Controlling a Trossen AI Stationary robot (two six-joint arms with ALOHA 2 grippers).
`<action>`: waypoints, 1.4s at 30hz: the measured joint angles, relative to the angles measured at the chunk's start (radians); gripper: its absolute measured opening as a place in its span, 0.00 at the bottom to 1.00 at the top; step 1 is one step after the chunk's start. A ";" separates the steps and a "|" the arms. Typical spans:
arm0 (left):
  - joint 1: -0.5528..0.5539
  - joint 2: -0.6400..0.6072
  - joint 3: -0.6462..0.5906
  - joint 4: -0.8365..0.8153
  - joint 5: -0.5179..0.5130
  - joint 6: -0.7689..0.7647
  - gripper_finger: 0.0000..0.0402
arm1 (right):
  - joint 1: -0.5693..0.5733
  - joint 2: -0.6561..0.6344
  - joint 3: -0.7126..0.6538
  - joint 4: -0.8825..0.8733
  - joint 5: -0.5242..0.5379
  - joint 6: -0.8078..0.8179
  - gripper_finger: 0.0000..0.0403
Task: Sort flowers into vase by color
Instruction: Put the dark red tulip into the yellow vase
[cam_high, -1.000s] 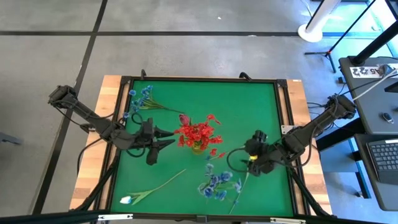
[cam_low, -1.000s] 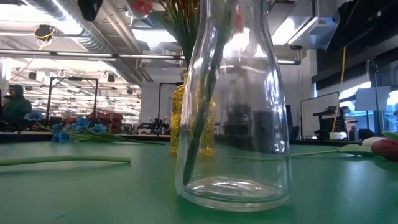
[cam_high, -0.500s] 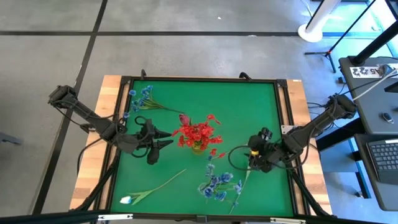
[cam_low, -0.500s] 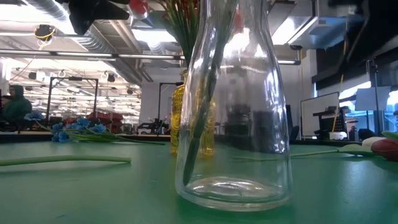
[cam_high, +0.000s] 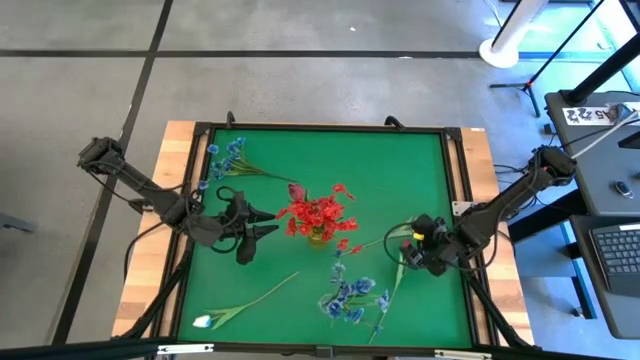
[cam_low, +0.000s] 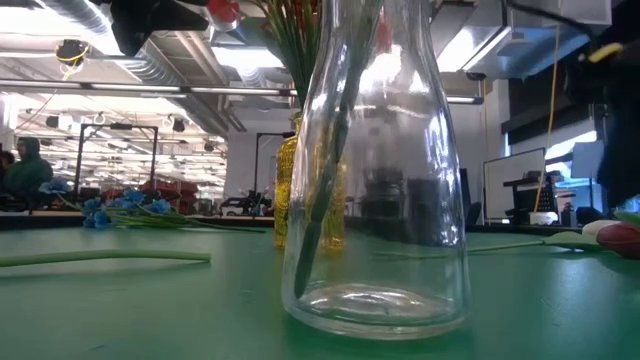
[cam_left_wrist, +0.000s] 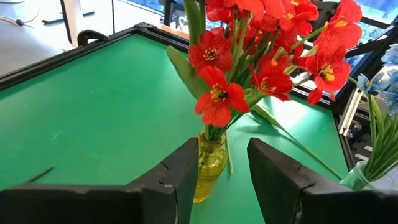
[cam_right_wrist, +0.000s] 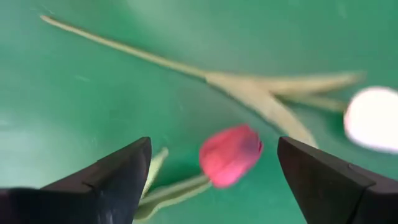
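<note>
A yellow vase near the table's middle holds the red sprays. My left gripper is open, level, just left of that vase and apart from it. A clear glass vase with one green stem inside stands near the front edge, blue blossoms above it. My right gripper is open above a pink bud and a white bud, both lying on the green mat. A blue spray and a white tulip also lie flat.
A dark frame borders the green mat. A pink bud stands in the yellow vase, just behind and left of the red sprays. Long stems stretch across the mat right of the clear vase. Open mat lies along the far side.
My right gripper has drawn back toward the table's right edge, away from the two vases, still open. The flowers and vases have stayed where they were.
</note>
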 joint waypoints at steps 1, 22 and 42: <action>0.000 0.000 0.000 0.000 0.000 0.000 0.34 | 0.000 0.007 0.000 -0.001 -0.024 0.026 0.87; 0.000 0.000 0.000 -0.006 0.000 -0.008 0.34 | 0.001 0.213 0.002 0.273 -0.282 0.179 0.87; 0.000 0.000 0.000 -0.006 0.000 -0.007 0.34 | 0.001 0.293 0.037 0.245 -0.268 0.184 0.34</action>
